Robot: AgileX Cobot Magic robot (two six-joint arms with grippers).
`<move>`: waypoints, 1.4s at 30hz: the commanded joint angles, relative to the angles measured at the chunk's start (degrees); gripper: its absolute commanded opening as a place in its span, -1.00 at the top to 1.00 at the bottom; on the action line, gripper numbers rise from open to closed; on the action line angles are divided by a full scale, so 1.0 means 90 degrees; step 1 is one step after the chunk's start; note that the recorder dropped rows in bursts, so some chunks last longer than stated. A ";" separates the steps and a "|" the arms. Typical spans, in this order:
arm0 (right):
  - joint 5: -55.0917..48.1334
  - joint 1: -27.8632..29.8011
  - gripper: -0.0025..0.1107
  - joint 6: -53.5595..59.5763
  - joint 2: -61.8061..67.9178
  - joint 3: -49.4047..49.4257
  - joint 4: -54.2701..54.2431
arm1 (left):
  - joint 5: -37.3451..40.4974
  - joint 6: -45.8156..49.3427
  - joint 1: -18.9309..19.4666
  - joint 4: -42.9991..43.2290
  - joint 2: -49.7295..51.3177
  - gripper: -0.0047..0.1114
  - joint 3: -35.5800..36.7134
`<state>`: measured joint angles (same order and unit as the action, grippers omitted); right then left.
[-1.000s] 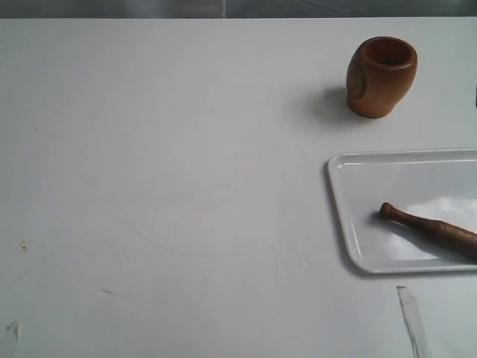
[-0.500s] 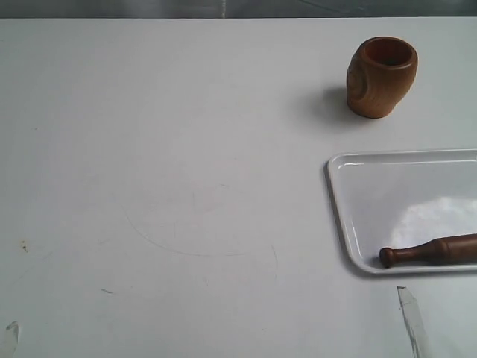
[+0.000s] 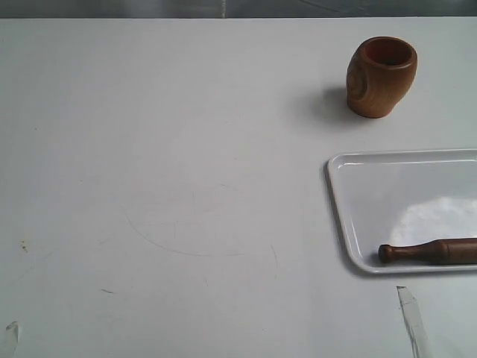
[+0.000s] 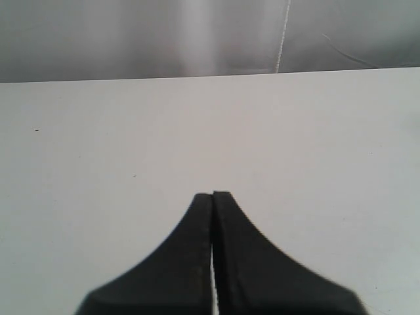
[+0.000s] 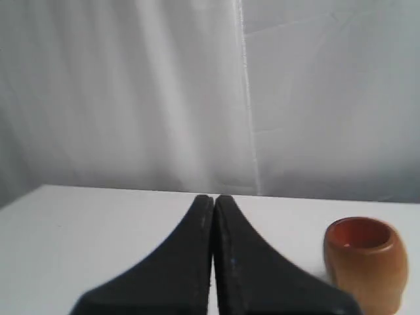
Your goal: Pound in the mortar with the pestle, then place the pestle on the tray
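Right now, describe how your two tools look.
The left tool and right tool look alike: two matte black fingers each, broad at the base, curving inward to narrow blunt tips. No cables or markings show; the arms themselves are out of view.

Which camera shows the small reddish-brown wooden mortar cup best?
The exterior view: the rounded reddish-brown wooden mortar stands whole, mouth and oval side facet clear. The right wrist view shows the mortar too, but at the picture's edge, beside the shut right gripper. The left wrist view misses it.
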<state>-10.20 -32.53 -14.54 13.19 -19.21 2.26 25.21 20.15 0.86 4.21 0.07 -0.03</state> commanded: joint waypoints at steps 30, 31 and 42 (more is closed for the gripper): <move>0.0849 -0.0006 0.96 0.1676 -0.0021 0.2134 -0.1680 | -0.0019 -0.0052 -0.0049 -0.0047 -0.0008 0.92 0.0004; 0.0755 -0.0006 0.96 0.1541 -0.0021 0.2134 -0.1990 | -0.0019 -0.0052 -0.0049 -0.0047 -0.0008 0.92 0.0004; 0.0239 -0.0006 0.96 0.1822 -0.0021 0.2134 -0.1946 | -0.0019 -0.0052 -0.0049 -0.0047 -0.0008 0.92 0.0004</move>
<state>-7.75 -32.53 1.11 13.19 -0.20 -15.38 25.21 20.15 0.86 4.21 0.07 -0.03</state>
